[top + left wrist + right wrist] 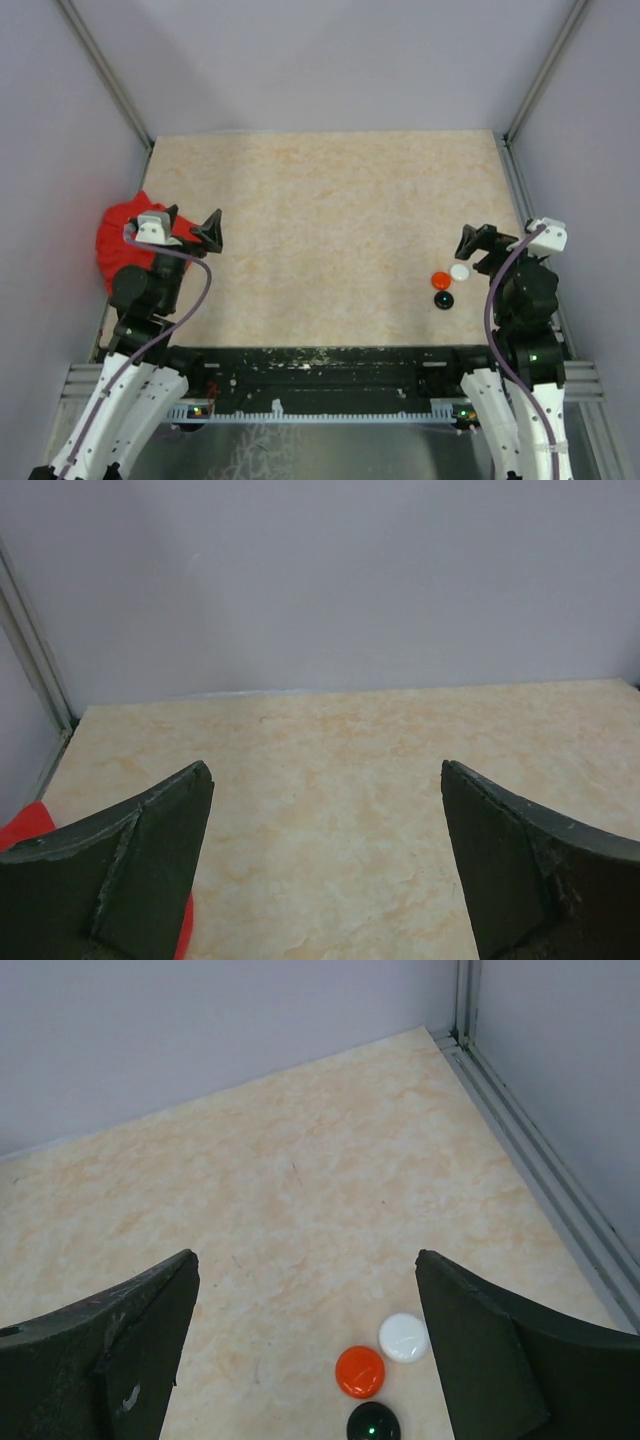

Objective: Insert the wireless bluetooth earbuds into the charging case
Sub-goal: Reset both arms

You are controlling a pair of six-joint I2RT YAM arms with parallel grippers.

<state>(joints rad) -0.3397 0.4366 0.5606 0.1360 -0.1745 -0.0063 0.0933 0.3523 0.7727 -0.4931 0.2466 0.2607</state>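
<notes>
Table (330, 200): beige, faint orange marbling. Near right edge: orange disc (441, 279), white disc (460, 271), black disc (444, 299). Left edge: red cloth (115, 235).

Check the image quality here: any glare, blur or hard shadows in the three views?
Top external: soft, even light on the table, no hard shadows. Left wrist: sharp table; the left gripper is dark, with little detail. Right wrist: sharp too; a tiny green glint on the black disc.

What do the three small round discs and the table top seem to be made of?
Orange disc, white disc and black disc: likely smooth plastic, slightly glossy, with even colour and soft highlights. Table top: matte, marble-patterned beige surface, possibly laminate; real stone cannot be excluded.
</notes>
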